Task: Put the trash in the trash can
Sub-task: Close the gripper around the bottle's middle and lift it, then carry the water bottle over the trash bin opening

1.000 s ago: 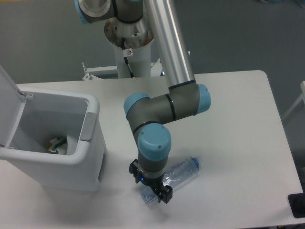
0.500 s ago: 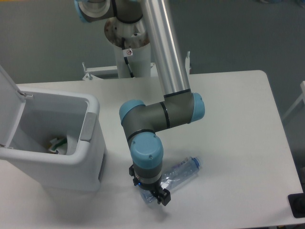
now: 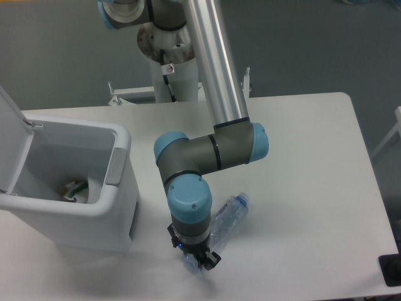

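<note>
A crushed clear plastic bottle [image 3: 227, 216] with a bluish label lies slanted near the table's front, its cap pointing up and to the right. Pointing straight down, my gripper [image 3: 197, 259] is over the bottle's lower left end, and its fingers look closed on that end. The wrist hides most of the contact. The trash can [image 3: 116, 188], a white bin with a grey panel, stands at the left with its lid [image 3: 11, 141] swung open. A pale crumpled scrap with a green bit [image 3: 75, 188] lies inside it.
The robot's base column [image 3: 172, 69] rises behind the table's far edge. A small black object [image 3: 391, 269] sits at the table's front right corner. The table's front edge is just below the gripper.
The wrist has shifted slightly left and toward the front. The bottle has turned with it: the cap end swung up and left, so the bottle lies steeper than before.
</note>
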`<action>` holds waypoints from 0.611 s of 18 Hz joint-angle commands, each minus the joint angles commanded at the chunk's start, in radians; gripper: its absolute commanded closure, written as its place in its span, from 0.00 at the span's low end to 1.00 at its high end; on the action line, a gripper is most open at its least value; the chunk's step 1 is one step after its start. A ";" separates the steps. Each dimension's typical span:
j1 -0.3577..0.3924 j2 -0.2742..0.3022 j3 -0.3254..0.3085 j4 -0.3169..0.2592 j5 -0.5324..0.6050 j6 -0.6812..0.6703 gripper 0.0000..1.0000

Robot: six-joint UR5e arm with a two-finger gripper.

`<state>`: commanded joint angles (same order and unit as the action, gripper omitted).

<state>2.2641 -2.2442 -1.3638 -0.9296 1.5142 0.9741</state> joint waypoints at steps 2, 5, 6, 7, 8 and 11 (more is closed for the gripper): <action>0.011 0.003 0.028 0.003 -0.029 -0.009 0.79; 0.035 0.005 0.081 0.005 -0.072 -0.037 0.79; 0.052 0.011 0.101 0.005 -0.107 -0.052 0.79; 0.069 0.021 0.120 0.006 -0.156 -0.072 0.79; 0.087 0.040 0.127 0.006 -0.220 -0.086 0.78; 0.156 0.113 0.114 -0.002 -0.466 -0.100 0.73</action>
<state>2.4204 -2.1309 -1.2501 -0.9311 1.0486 0.8744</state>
